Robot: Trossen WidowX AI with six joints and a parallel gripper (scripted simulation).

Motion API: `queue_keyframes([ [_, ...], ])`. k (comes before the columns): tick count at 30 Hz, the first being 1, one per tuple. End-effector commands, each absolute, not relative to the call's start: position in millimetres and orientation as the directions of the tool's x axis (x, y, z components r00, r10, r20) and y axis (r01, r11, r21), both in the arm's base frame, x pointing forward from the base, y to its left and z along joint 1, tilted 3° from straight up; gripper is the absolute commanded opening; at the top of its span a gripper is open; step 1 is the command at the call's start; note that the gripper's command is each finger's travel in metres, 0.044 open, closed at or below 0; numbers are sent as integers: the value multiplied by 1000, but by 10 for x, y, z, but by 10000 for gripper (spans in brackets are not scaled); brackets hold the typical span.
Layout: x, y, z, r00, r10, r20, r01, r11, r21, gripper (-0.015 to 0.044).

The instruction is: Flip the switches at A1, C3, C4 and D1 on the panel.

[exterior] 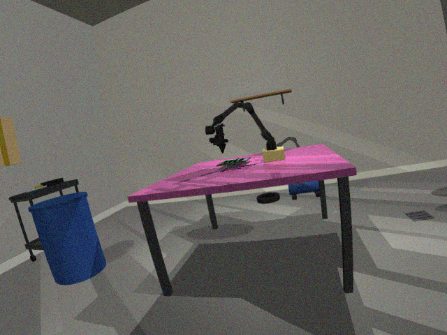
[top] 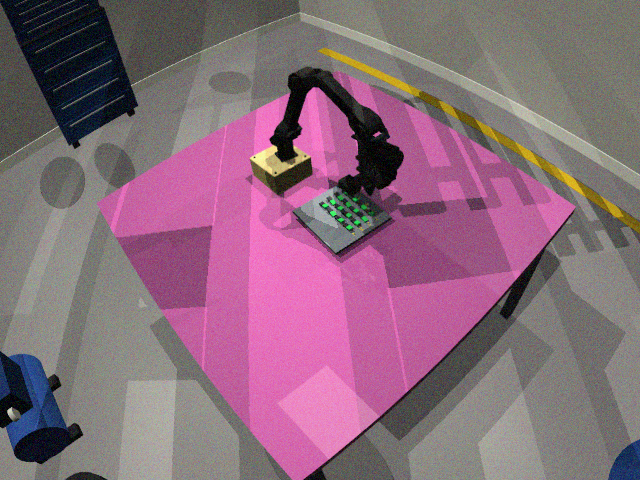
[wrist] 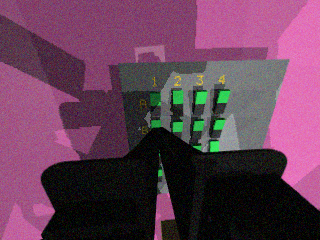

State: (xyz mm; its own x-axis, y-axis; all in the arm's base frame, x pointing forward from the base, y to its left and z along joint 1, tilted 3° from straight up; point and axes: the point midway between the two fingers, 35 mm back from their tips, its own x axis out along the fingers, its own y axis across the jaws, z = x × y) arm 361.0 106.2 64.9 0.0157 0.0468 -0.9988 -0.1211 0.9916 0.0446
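Note:
The grey switch panel [top: 315, 219] [wrist: 250, 75] lies on the pink table, with dark switches bearing green faces. My gripper [exterior: 222, 152] [wrist: 157, 132] is shut and empty. It hangs above the panel, tips pointing down. In the wrist view its tips overlap column 1, just below switch B1 [wrist: 156, 123]. Switch A1 [wrist: 155, 98] is in shadow, its green face toward the far edge. Switches C3 [wrist: 198, 148] and C4 [wrist: 214, 146] show partly above the right finger. A green face shows between the fingers, probably D1 [wrist: 160, 172]. Which ends are raised is not clear.
Switches A2 [wrist: 177, 97], A3 [wrist: 201, 97] and A4 [wrist: 223, 96] stand beside A1. B2 [wrist: 177, 126], B3 [wrist: 198, 126] and B4 [wrist: 218, 125] lie nearer the arm. The arm's yellowish base block [top: 279, 173] [exterior: 273, 155] stands beside the panel.

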Motion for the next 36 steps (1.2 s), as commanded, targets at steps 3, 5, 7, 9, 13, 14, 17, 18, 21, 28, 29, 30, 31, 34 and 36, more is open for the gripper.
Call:
queue_keyframes([
  [3,3482,897,609,-8,39,-999,-124,991,40,0],
  [5,3332,689,605,-9,37,-999,-124,992,38,0],
  [7,3165,498,590,-10,35,-999,-124,992,36,0],
  [9,3054,387,575,-11,35,-999,-124,992,36,0],
  [13,3045,379,460,-20,33,-999,-124,992,36,0],
  [14,3046,383,333,-29,32,-999,-124,992,36,0],
  [17,3042,387,221,-37,31,-999,-124,992,36,0],
  [18,3042,387,221,-37,31,-999,-124,992,36,0],
  [21,3042,388,209,-37,31,-999,-124,992,36,0],
  [28,3040,391,98,-37,31,-999,-124,992,36,0],
  [29,3040,392,86,-37,31,-999,-124,992,36,0],
  [30,3040,392,71,-37,31,-999,-124,992,36,0],
  [31,3040,393,55,-37,31,-999,-124,992,36,0],
  [34,3040,395,5,-37,31,-999,-124,992,36,0],
  [36,3039,395,-16,-37,31,-999,-124,992,36,0],
])
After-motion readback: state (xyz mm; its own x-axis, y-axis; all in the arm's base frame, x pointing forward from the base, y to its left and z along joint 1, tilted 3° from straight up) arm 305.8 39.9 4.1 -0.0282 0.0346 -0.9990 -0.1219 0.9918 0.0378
